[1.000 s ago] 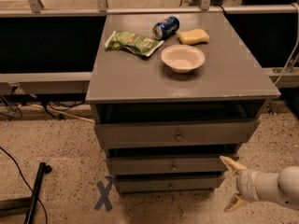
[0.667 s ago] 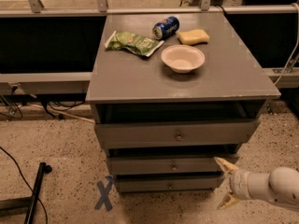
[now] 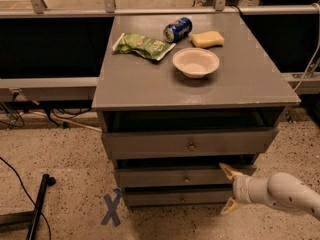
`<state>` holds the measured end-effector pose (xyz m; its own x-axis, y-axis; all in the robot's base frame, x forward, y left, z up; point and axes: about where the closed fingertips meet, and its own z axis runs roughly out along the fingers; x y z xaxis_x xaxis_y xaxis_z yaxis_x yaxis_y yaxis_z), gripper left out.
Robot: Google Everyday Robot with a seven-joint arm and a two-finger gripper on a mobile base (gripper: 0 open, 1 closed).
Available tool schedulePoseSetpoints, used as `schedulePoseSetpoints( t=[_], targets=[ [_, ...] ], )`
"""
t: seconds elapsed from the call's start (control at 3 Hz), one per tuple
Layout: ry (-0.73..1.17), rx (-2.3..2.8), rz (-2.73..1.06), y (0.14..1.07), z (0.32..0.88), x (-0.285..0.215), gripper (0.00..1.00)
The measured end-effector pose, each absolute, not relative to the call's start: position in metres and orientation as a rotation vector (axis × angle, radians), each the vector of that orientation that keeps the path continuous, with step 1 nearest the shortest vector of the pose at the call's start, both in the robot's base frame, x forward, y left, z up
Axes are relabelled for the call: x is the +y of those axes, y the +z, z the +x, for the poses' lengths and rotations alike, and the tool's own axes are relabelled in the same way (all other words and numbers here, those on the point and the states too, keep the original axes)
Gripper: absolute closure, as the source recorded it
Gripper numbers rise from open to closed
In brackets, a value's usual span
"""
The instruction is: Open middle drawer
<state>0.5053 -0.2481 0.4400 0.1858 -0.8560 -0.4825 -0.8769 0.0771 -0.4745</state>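
Note:
The grey cabinet has three drawers stacked in front. The middle drawer has a plain grey front with a tiny round knob at its centre, and a dark gap shows above it. The taller top drawer is above it and the slim bottom drawer is below. My gripper comes in from the lower right on a white arm. It is open and empty. Its upper fingertip lies at the middle drawer's right end and its lower fingertip sits below the bottom drawer. It is to the right of the knob.
On the cabinet top lie a green snack bag, a blue can, a yellow sponge and a white bowl. A blue tape X marks the floor. A black pole and cables lie at the left.
My gripper has moved left, closer to the drawer fronts, and stays open. The drawers have not moved.

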Motion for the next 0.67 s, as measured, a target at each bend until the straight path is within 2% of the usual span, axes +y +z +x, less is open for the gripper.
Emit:
schedulePoseSetpoints(
  t=[0.67],
  targets=[
    [-0.015, 1.664, -1.739, 0.42, 0.55, -0.245, 0.0]
  ],
)
